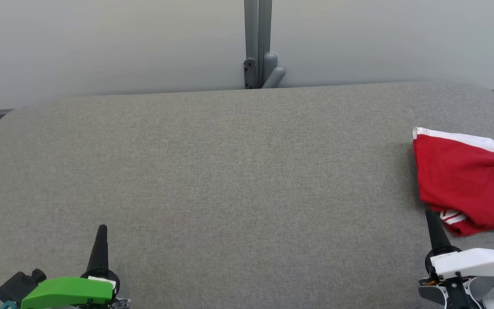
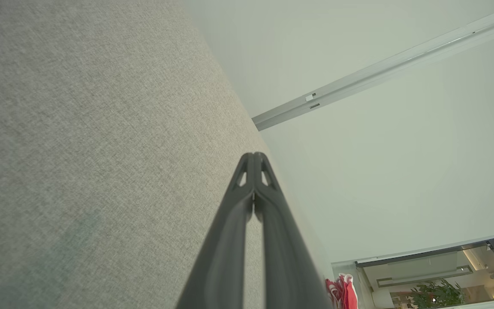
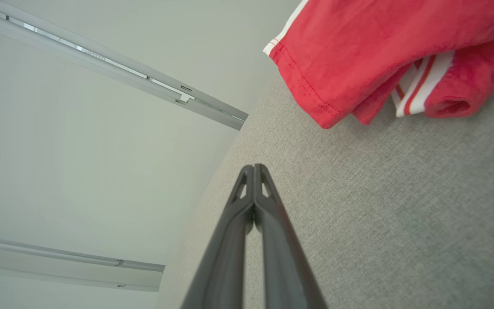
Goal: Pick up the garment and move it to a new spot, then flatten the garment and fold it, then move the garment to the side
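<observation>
The garment (image 1: pixel 465 180) is a red piece with white trim, lying folded over at the right edge of the grey fabric surface (image 1: pixel 230 171). It also appears in the right wrist view as the garment (image 3: pixel 371 47), with a striped cuff tucked beneath. My right gripper (image 1: pixel 430 214) sits just in front of its near edge, shut and holding nothing; its tips (image 3: pixel 254 167) are pressed together. My left gripper (image 1: pixel 101 229) rests at the lower left, far from the cloth, shut and empty, with its tips (image 2: pixel 254 155) meeting. A sliver of the red garment (image 2: pixel 342 292) shows far off in the left wrist view.
A pale wall with a grey vertical post and bracket (image 1: pixel 257 64) stands behind the surface's far edge. The surface has rounded back corners. A doorway with a potted plant (image 2: pixel 438 294) shows in the distance.
</observation>
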Controlling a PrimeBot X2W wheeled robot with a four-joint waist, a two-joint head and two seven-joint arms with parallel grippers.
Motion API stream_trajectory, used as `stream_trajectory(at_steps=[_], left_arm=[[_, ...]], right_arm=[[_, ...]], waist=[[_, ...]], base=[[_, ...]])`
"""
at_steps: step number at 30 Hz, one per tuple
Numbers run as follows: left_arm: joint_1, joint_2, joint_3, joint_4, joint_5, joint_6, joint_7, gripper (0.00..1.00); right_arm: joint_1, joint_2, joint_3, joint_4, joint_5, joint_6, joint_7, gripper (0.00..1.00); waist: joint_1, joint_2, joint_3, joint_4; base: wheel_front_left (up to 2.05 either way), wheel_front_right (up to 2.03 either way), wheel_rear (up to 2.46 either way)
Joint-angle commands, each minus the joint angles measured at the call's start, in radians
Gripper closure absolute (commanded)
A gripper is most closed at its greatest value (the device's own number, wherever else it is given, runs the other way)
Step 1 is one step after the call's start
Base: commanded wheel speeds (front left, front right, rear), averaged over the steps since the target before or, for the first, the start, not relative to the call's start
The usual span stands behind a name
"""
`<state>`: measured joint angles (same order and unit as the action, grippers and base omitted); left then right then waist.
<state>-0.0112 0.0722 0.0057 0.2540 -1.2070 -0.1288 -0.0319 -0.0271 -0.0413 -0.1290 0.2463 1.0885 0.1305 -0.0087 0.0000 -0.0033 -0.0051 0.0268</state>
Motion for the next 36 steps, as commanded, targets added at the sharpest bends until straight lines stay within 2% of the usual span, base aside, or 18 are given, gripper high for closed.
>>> stream_trajectory(at_steps=[1, 36], left_arm=[[-0.024, 0.005, 0.010, -0.013, -0.033, -0.002, 0.006, 1.00], [-0.064, 0.002, 0.057, -0.026, -0.300, -0.003, 0.086, 1.00]], right_arm=[[-0.022, -0.007, 0.001, -0.013, 0.031, 0.001, 0.008, 1.00], [-0.050, -0.010, 0.014, -0.021, 0.364, 0.000, 0.085, 1.00]], waist=[[0.0000, 0.0019, 0.000, -0.001], [0.0000, 0.0028, 0.005, -0.017]], base=[[0.00, 0.00, 0.00], [0.00, 0.00, 0.00]])
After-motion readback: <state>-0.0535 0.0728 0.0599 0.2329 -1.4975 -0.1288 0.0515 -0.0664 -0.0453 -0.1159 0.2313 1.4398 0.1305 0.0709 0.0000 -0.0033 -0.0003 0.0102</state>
